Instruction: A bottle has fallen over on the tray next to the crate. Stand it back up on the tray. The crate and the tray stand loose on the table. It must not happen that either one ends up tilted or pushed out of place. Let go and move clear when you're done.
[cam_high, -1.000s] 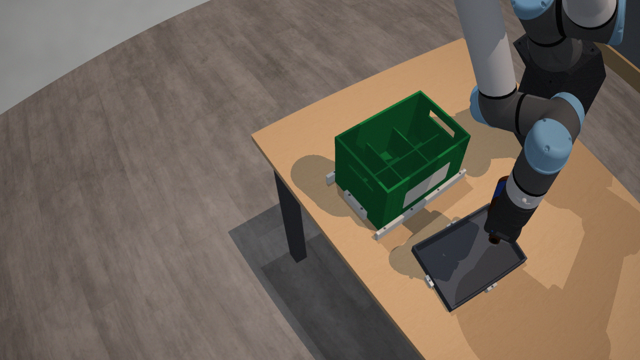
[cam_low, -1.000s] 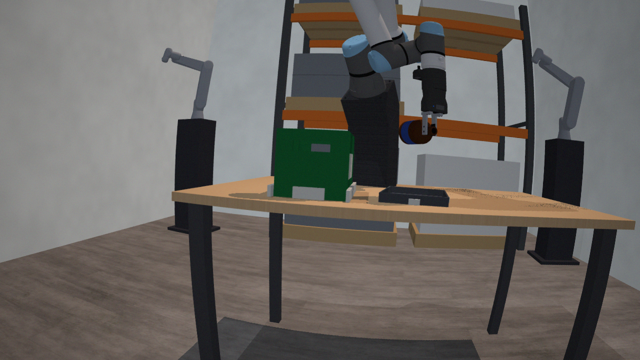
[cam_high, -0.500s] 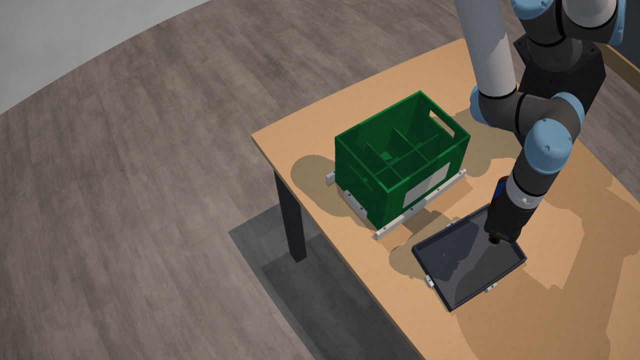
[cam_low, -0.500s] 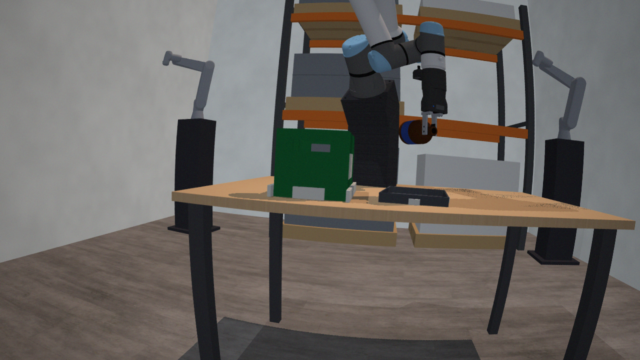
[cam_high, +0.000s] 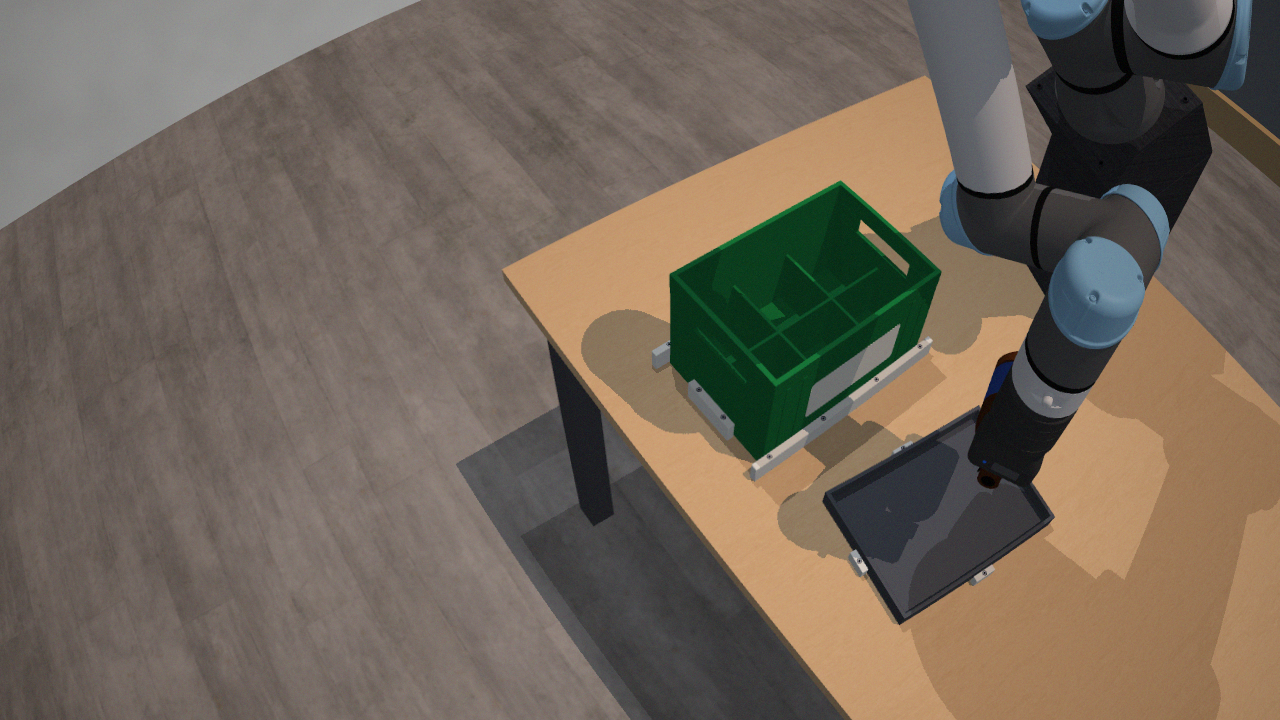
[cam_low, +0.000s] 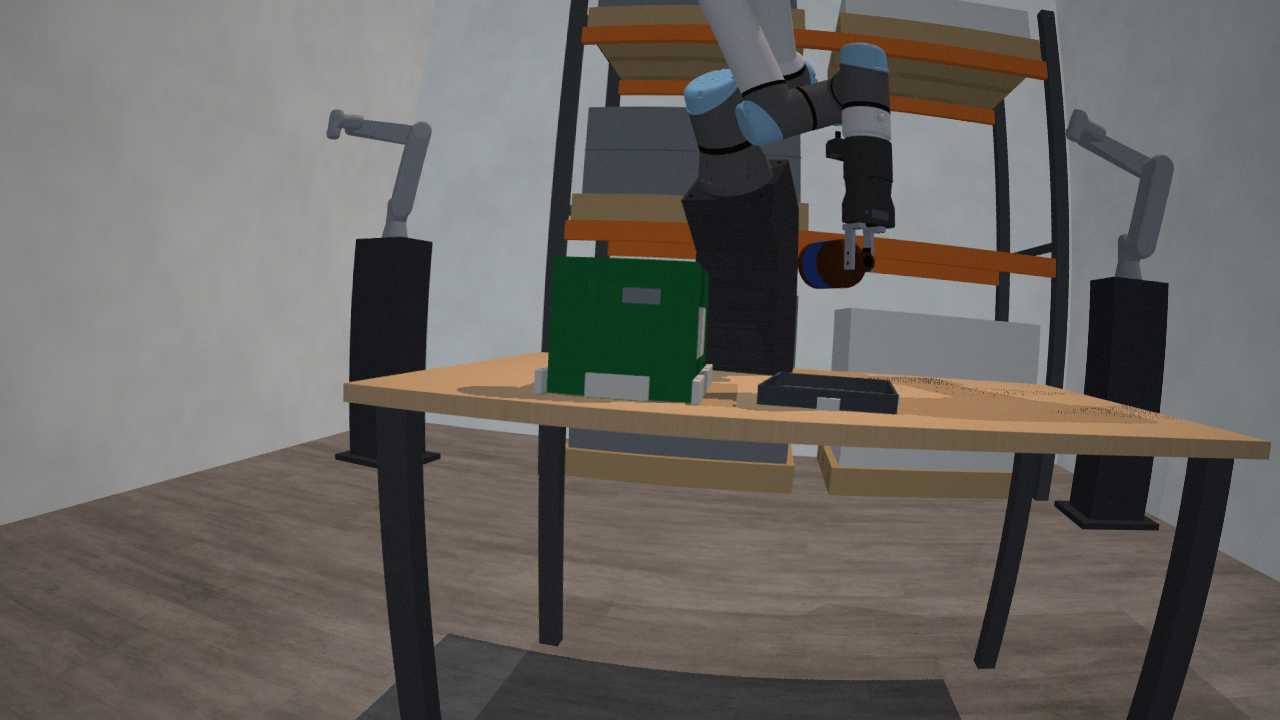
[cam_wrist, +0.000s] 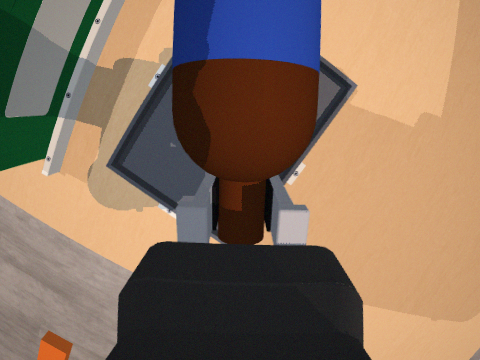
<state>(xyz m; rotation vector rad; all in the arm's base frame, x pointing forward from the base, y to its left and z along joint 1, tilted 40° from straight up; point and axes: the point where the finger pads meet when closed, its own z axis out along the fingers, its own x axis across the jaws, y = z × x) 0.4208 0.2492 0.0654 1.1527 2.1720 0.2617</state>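
Observation:
My gripper (cam_wrist: 241, 190) is shut on the neck of a brown bottle (cam_wrist: 246, 67) with a blue label. The bottle lies horizontal, held high above the dark grey tray (cam_high: 938, 514). In the exterior view the bottle (cam_low: 827, 265) hangs well above the tray (cam_low: 827, 392), with the gripper (cam_low: 856, 250) pointing straight down. In the top view only the bottle's ends (cam_high: 995, 385) show beside the wrist. The tray is empty and sits on the table to the right of the green crate (cam_high: 799, 315).
The green crate (cam_low: 626, 327) with inner dividers stands between grey rails on the wooden table. A shelf rack with boxes stands behind the table (cam_low: 805, 179). The tray lies near the table's front edge.

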